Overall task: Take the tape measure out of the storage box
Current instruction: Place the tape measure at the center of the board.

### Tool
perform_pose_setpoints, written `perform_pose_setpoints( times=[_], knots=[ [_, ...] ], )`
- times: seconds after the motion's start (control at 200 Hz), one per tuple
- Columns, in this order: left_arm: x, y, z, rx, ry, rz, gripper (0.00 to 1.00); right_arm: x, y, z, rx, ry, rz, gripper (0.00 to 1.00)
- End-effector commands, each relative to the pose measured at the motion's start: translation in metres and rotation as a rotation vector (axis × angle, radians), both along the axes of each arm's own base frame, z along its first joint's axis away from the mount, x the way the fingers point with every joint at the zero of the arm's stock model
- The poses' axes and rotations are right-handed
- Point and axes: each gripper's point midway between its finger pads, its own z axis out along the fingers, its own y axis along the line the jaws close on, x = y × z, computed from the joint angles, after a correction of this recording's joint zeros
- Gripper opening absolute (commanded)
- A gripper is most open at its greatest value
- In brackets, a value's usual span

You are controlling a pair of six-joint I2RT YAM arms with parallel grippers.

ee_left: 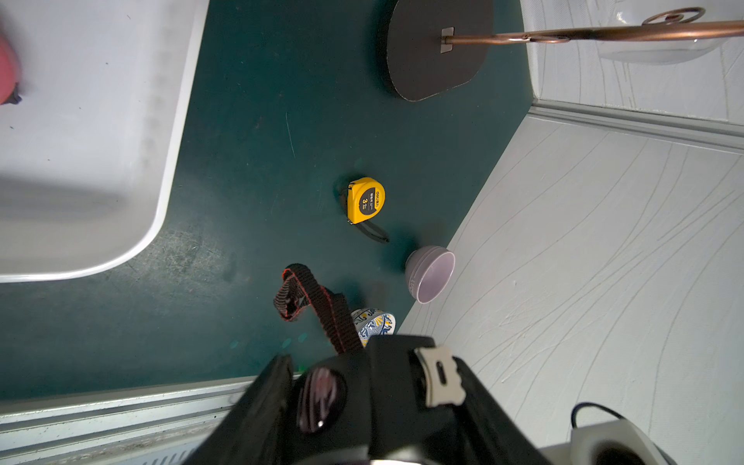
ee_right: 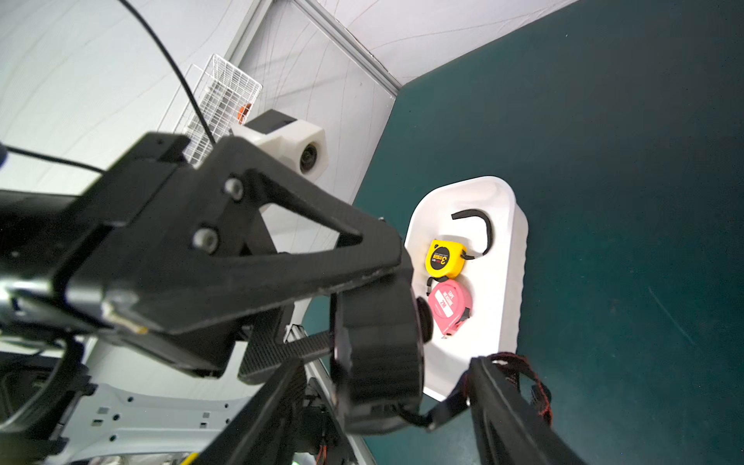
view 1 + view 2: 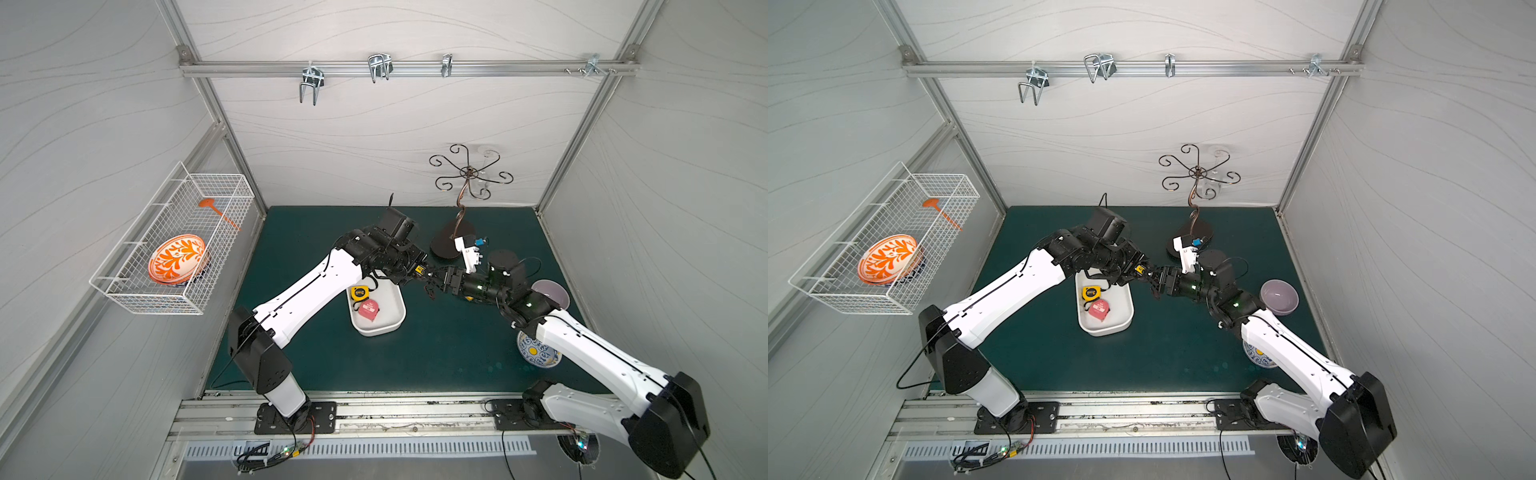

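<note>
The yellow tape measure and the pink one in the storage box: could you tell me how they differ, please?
The yellow tape measure is squarish with a round black label; the pink tape measure is rounder with a white label. The yellow one looks slightly smaller than the pink one. Both lie flat, side by side, in the storage box.

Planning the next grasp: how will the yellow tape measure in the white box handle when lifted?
The yellow tape measure looks rigid and smooth, so it might slip at its rounded corners. Its black strap curls loosely: probably floppy, apt to dangle. Lying flat, it probably won't roll.
</note>
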Motion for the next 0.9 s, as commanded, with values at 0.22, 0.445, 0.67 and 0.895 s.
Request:
perform_pose_setpoints(
  times=[0.22, 0.445, 0.67, 0.895],
  knots=[
    [0.002, -0.018, 0.013, -0.081, -0.032, -0.025, 0.00, 0.006, 0.008, 0.007, 0.027, -0.012, 0.000, 0.23],
    [0.003, -0.012, 0.011, -0.054, -0.055, -0.051, 0.43, 0.009, -0.001, 0.001, 0.002, 0.004, -0.050, 0.00],
    [0.008, 0.041, 0.015, 0.116, -0.167, -0.042, 1.00, 0.034, -0.039, -0.031, 0.012, 0.105, -0.167, 0.00],
    [-0.004, 0.075, 0.002, 0.297, -0.202, -0.113, 1.00, 0.074, -0.046, -0.069, 0.044, 0.208, -0.220, 0.00]
  ],
)
